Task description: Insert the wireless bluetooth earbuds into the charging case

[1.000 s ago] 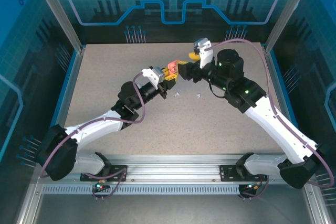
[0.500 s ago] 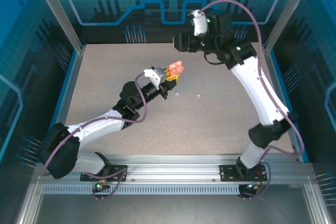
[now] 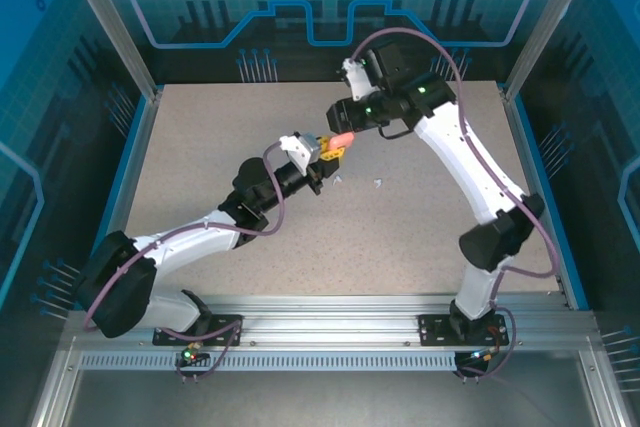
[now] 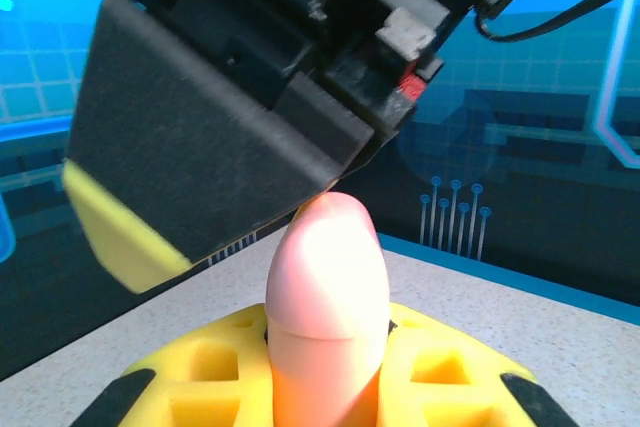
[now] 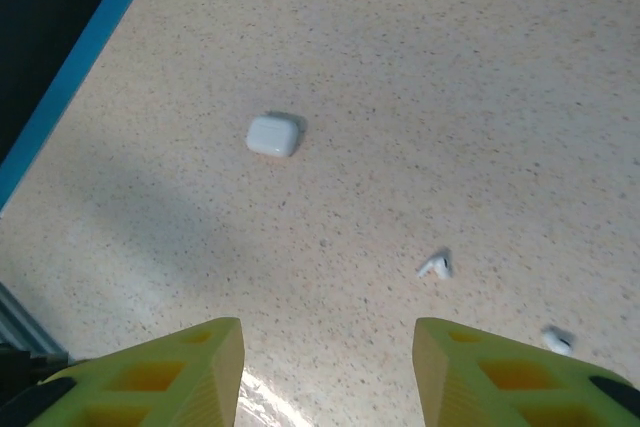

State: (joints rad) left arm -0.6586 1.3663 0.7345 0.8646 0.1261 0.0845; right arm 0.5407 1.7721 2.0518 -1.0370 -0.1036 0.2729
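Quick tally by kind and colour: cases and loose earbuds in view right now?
pink charging case: 1
white charging case: 1
white earbuds, loose on the table: 2
Total: 4

Right hand (image 5: 328,347) close over pink case (image 4: 327,287), blocking top — tabletop (image 5: 450,97) beneath open; white case (image 5: 274,134), two earbuds (image 5: 434,265) scattered.

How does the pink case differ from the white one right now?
The pink case is gripped by the left claw; the white case lies free on the table. The pink case points sideways; the white case lies flat. Both are smooth, rounded shells.
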